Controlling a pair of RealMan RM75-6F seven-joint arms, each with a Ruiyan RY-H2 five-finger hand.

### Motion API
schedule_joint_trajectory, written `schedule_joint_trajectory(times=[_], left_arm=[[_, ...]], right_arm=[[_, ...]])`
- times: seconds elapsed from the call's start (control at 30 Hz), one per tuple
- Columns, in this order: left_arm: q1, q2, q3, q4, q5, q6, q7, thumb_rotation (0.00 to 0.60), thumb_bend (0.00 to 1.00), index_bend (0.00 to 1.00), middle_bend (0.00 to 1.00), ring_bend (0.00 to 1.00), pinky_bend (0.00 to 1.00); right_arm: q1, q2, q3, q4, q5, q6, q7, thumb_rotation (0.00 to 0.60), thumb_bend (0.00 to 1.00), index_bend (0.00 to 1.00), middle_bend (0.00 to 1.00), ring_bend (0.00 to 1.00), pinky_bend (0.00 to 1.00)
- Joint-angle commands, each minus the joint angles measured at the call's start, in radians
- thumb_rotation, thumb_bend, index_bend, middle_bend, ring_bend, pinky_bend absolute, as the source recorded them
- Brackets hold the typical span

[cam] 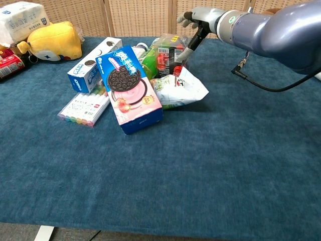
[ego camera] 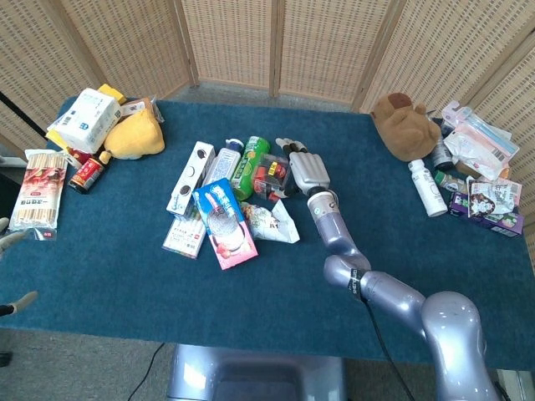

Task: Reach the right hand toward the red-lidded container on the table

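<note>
Lying in the middle of the blue surface (ego camera: 125, 259): red-lidded container (ego camera: 272, 174), wedged between a green bottle (ego camera: 248, 165) and a crumpled snack bag (ego camera: 276, 220). Hovering just beside its right edge, fingers apart and holding nothing: right hand (ego camera: 306, 171), thumb angling down toward it. Showing at the far left edge, fingers spread, empty: left hand (ego camera: 10, 242).

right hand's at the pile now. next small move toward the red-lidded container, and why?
Probably a short push further left and down, fingers kept apart. The right hand sits at the right edge of the red-lidded container, thumb down beside its near corner in the chest view, fingers spread and holding nothing. Whether they already touch it is unclear. The green bottle lies close on its far side, so go gently.
</note>
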Motion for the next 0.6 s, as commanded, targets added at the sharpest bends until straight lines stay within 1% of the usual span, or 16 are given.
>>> schedule_joint_trajectory(times=[0.03,0.1,0.17,0.3,0.4,0.6], left_arm=[[0.0,-0.002,0.0,-0.001,0.001,0.0,0.004,0.6,0.0,0.19,0.0,0.0,0.0],[0.001,-0.002,-0.001,-0.002,0.003,0.003,0.005,0.6,0.0,0.19,0.0,0.0,0.0],[0.002,-0.002,-0.002,-0.003,0.004,0.006,0.005,0.6,0.0,0.19,0.0,0.0,0.0],[0.005,0.0,-0.003,-0.003,0.002,0.01,0.003,0.6,0.0,0.19,0.0,0.0,0.0],[0.005,0.0,-0.004,-0.002,0.002,0.01,0.0,0.6,0.0,0.19,0.0,0.0,0.0],[0.003,0.001,-0.004,-0.002,0.007,0.008,-0.007,0.6,0.0,0.19,0.0,0.0,0.0]], right_arm=[[0.002,-0.027,0.005,0.036,-0.039,0.017,0.051,0.6,0.08,0.3,0.6,0.54,0.68],[-0.001,-0.034,0.004,0.047,-0.049,0.015,0.062,0.6,0.11,0.37,0.68,0.61,0.74],[-0.003,-0.036,0.004,0.05,-0.056,0.015,0.07,0.6,0.12,0.4,0.71,0.64,0.77],[-0.012,-0.024,0.013,0.033,-0.069,0.028,0.084,0.6,0.13,0.42,0.72,0.65,0.77],[-0.022,0.004,0.02,-0.003,-0.082,0.05,0.086,0.6,0.14,0.42,0.72,0.65,0.77],[-0.058,0.099,0.045,-0.133,-0.08,0.109,0.064,0.6,0.15,0.42,0.72,0.65,0.77]])
